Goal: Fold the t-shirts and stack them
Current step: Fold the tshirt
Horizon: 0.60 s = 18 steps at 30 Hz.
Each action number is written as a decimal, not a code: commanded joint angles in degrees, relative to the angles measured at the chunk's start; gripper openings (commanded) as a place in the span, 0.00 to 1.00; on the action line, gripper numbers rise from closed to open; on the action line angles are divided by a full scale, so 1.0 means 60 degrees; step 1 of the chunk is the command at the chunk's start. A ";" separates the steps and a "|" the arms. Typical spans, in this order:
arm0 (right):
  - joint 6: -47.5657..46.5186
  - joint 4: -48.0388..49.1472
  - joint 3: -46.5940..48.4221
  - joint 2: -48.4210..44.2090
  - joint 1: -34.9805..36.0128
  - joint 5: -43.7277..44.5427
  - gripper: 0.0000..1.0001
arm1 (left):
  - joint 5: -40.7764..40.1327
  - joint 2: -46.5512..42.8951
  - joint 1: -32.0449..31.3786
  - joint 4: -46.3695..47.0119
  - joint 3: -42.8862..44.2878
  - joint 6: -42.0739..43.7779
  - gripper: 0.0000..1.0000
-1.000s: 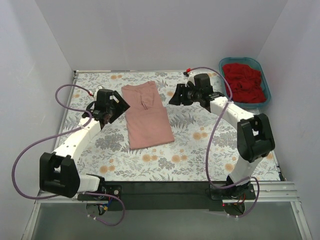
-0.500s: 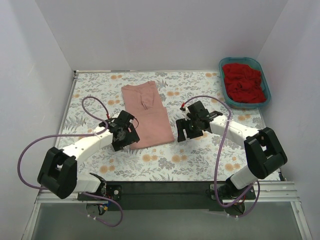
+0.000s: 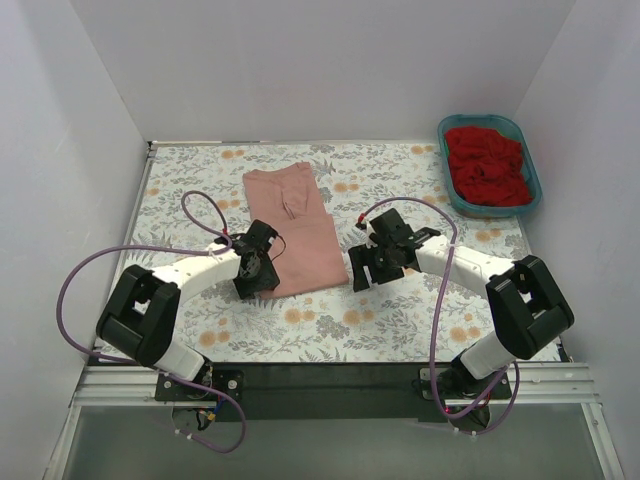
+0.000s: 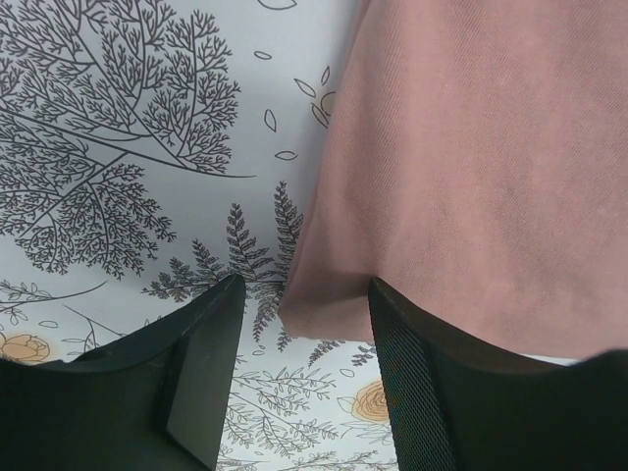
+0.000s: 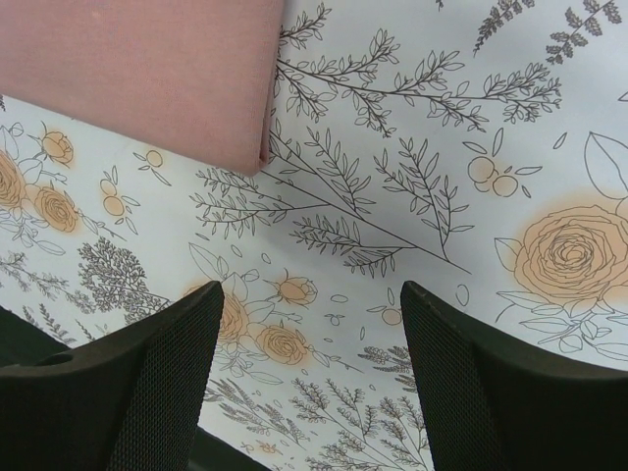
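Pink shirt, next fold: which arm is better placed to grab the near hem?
Left. The left claw is open and straddles the pink shirt at its near corner. The right claw is open over bare floral cloth, with the shirt's other corner outside its gap.

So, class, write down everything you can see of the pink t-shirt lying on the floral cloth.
The pink t-shirt is dusty salmon, a soft, finely woven cloth, folded into a long, narrow, flat panel with a small crease near its far end. It lies on the floral cloth, slightly slanted. The left gripper stands open astride its near left corner; whether the fingers touch it cannot be told. The right gripper is open just off the near right corner, apart from it.
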 commanded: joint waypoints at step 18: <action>0.1040 0.0244 0.1372 0.0840 0.1011 0.0945 0.76 | 0.0527 0.0060 -0.0266 -0.0347 -0.0220 0.0088 0.00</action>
